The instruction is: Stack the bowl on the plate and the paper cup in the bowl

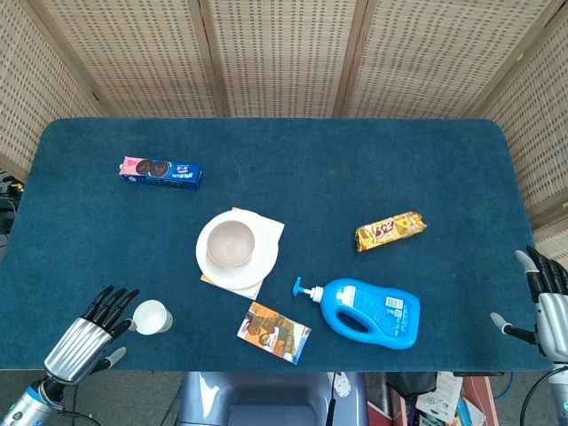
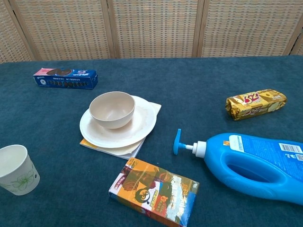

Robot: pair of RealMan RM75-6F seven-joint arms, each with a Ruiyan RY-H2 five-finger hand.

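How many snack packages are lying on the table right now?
3: a blue cookie box at the far left, a gold wrapped snack on the right, and a small orange box at the near edge by the blue bottle.
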